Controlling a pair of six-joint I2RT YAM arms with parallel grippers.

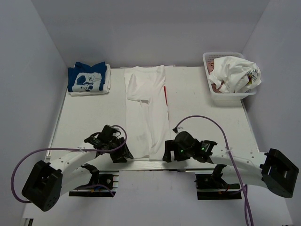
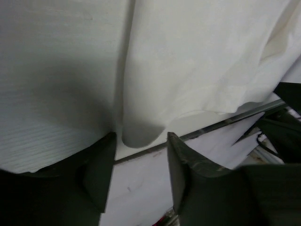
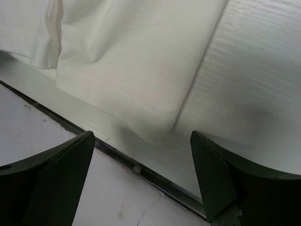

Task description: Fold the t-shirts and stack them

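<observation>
A white t-shirt, folded into a long strip with a red edge showing on its right side, runs down the middle of the table from back to near edge. My left gripper sits at its near left corner, jaws apart. In the left wrist view the shirt's rounded corner lies just ahead of that gripper's tips, not pinched. My right gripper is wide open at the near right corner. There the shirt's hem lies just beyond its tips. A folded blue t-shirt with white graphic tops a small stack at the back left.
A white lattice basket at the back right holds crumpled shirts, white over pink. The table's metal near edge runs right under both grippers. Grey walls close in the table's left, right and back sides.
</observation>
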